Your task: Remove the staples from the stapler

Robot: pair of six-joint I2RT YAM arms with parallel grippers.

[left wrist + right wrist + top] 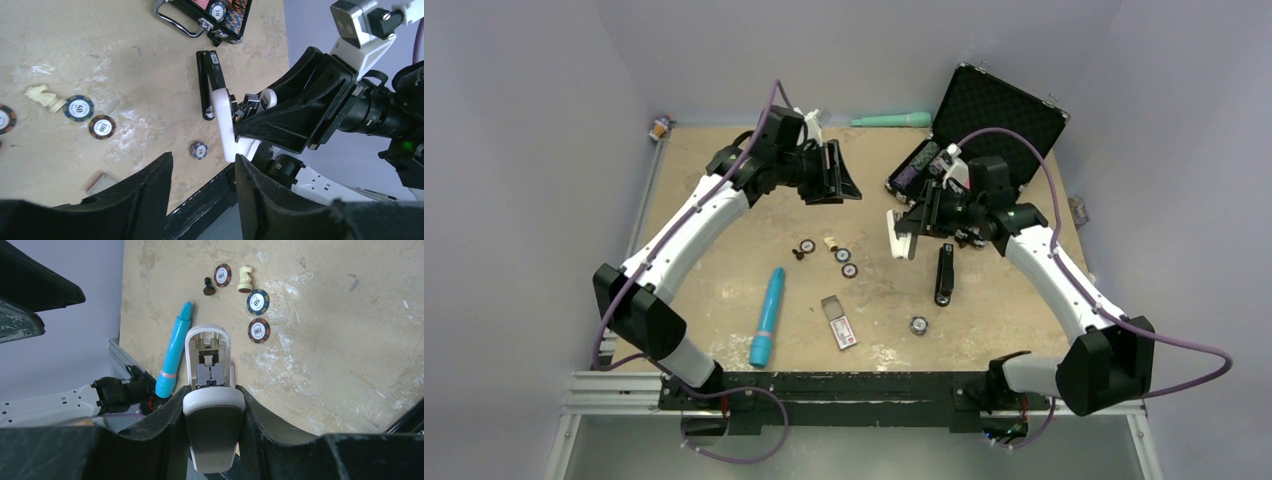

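One stapler (944, 275) lies flat on the right half of the counter (984, 335), slim and black, its length running from the near edge toward the far one; it sits just nearer the arm bases than the right arm's fingers (170, 417) and no fingers touch it; in the left wrist view it shows as 2 black bars side by side, slightly splayed, and which end joins them I cannot tell; the right arm's fingers are clamped on an opened white stapler (207, 330), 1 finger pressed to each side, and its hollow face shows a grey metal part inside; from above the white stapler looks clear of the black one; the left arm's fingers (155, 185) stand apart with nothing between them, raised over the far middle of the counter and pointing toward the right arm; a blue tube (767, 315) lies near the front edge on the left, well apart from the black stapler; between them lies a small flat box (839, 323); near the middle are a 50 chip (258, 302), 2 chips marked 100 (258, 330), a white chess knight (244, 278) and a black pawn (208, 286); a chip marked 10 (198, 150) lies alone near the black stapler's near end; an open black case (999, 115) stands at the far right
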